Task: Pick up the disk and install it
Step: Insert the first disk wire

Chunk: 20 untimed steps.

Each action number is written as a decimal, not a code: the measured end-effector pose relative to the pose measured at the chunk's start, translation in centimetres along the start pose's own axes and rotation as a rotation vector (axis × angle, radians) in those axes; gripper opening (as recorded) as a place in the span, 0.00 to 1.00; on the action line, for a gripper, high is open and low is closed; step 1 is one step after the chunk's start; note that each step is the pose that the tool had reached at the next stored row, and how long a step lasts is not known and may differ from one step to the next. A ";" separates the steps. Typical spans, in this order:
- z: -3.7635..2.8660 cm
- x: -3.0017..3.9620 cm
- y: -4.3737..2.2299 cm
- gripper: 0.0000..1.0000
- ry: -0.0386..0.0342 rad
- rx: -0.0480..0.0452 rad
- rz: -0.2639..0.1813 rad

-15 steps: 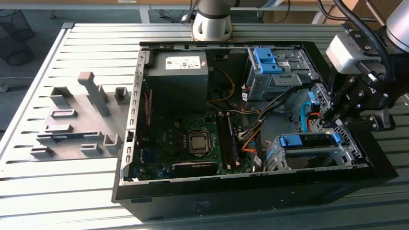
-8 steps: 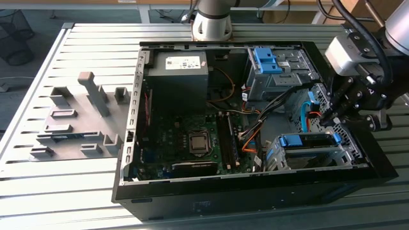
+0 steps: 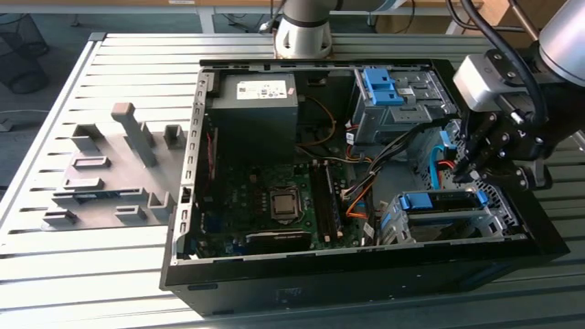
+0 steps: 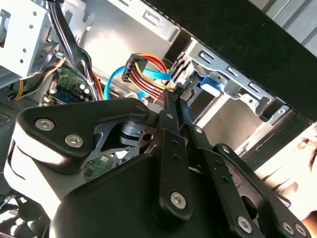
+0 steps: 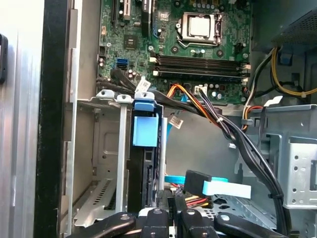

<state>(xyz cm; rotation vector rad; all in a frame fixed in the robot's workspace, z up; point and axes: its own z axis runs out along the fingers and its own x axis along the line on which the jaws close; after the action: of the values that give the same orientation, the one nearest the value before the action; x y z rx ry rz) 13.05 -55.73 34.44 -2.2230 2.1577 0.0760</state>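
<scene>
gripper [image 3: 468, 171] fingers pressed together, empty, just above black blue-railed disk [image 3: 443, 200] seated in metal drive cage [image 3: 402, 223]

A grey slatted metal table [image 3: 101, 274] fills the exterior view. Beyond its far edge lies a dull grey-blue floor [image 3: 64, 17], with a black wire bin [image 3: 20, 41] near the far left corner and pale wooden furniture [image 3: 229, 3] behind

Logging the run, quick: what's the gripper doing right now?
Gripper: fingers closed together at the drive cage, by the blue SATA cable; whether they pinch anything cannot be told.
</scene>
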 end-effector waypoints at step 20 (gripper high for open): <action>0.56 1.30 0.63 0.16 0.0014 0.0128 0.023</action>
<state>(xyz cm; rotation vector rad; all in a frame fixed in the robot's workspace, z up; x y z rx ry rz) 12.45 -57.01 33.79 -2.1926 2.1782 0.0612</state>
